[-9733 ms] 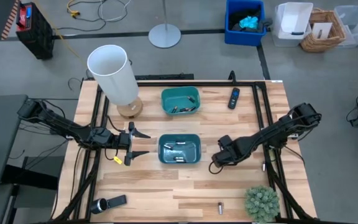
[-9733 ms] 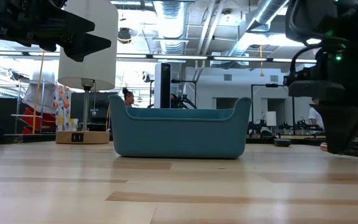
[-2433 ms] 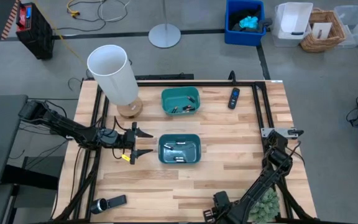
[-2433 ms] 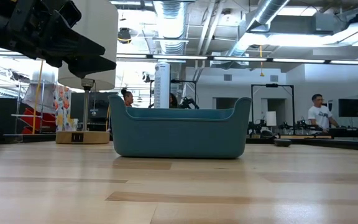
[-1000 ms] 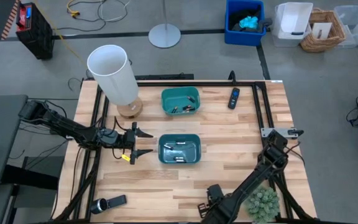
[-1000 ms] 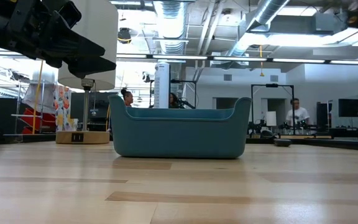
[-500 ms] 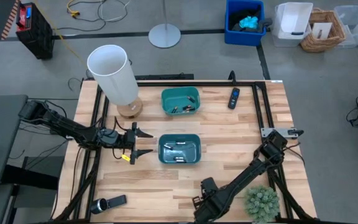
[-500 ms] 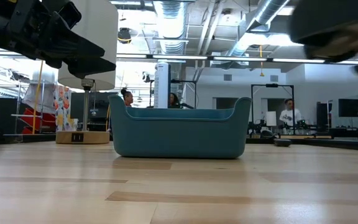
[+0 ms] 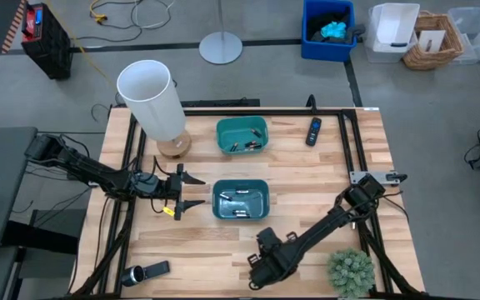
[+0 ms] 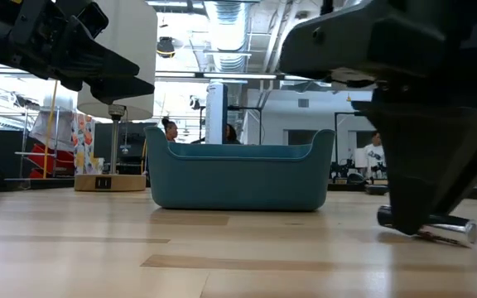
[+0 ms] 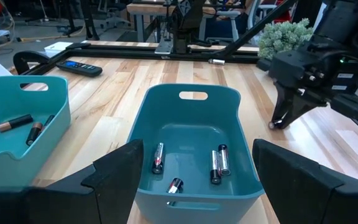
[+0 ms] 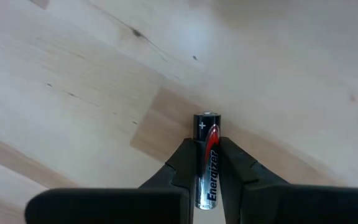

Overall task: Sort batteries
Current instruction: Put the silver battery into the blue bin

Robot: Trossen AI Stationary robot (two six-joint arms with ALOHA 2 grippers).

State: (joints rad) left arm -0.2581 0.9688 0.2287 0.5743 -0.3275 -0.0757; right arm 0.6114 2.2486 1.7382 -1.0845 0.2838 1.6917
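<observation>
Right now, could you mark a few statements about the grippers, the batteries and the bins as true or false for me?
1. The right gripper is shut on a battery. True.
2. The left gripper holds a battery. False: it is open and holds nothing, beside the near teal bin.
3. The near teal bin is empty. False: several batteries lie in it.
4. The far teal bin also holds batteries. True.
5. The lamp stands at the table's right edge. False: it stands on the left side.
</observation>
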